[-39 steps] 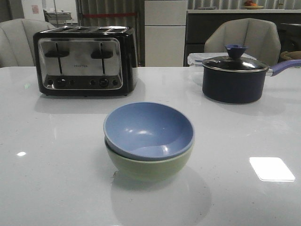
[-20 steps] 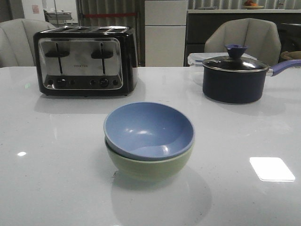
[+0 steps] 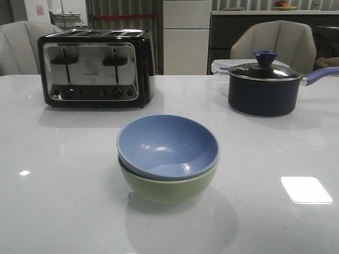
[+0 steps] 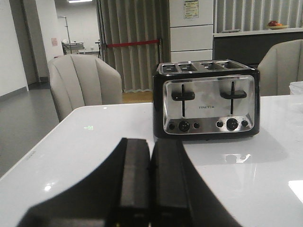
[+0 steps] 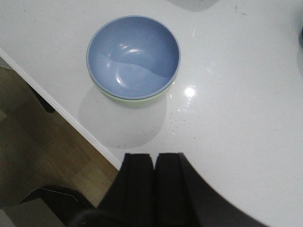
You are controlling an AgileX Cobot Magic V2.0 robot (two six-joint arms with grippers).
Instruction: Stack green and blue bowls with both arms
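- The left gripper (image 4: pixel 150 189) is sitting with its two dark fingers pressed together, nothing between them, hovering low over the white surface (image 4: pixel 94 156) and facing the toaster (image 4: pixel 207 99)
- The right gripper (image 5: pixel 155 189) is likewise closed and empty, its fingers meeting along a thin seam, hanging above the surface near its edge with wooden floor showing beyond
- Neither gripper is touching a bowl; from the right wrist view the bowls are lying well apart from the fingertips
- The blue bowl (image 3: pixel 167 145) is nesting inside the green bowl (image 3: pixel 169 188), both upright; the green one is showing only as a band under the blue rim in the front view, and as a thin pale crescent (image 5: pixel 124 98) from above
- The blue bowl (image 5: pixel 133 56) is sitting slightly tilted in the green one, its rim riding a little higher on one side
- The stack is resting in the middle of the surface, casting a soft reflection toward the viewer
- Behind it to the left, the chrome and black toaster (image 3: pixel 95 67) is standing well apart
- Behind to the right, a dark lidded pot (image 3: pixel 263 90) with a purple handle is standing, a clear container just behind it
- Grey chairs are standing beyond the far edge
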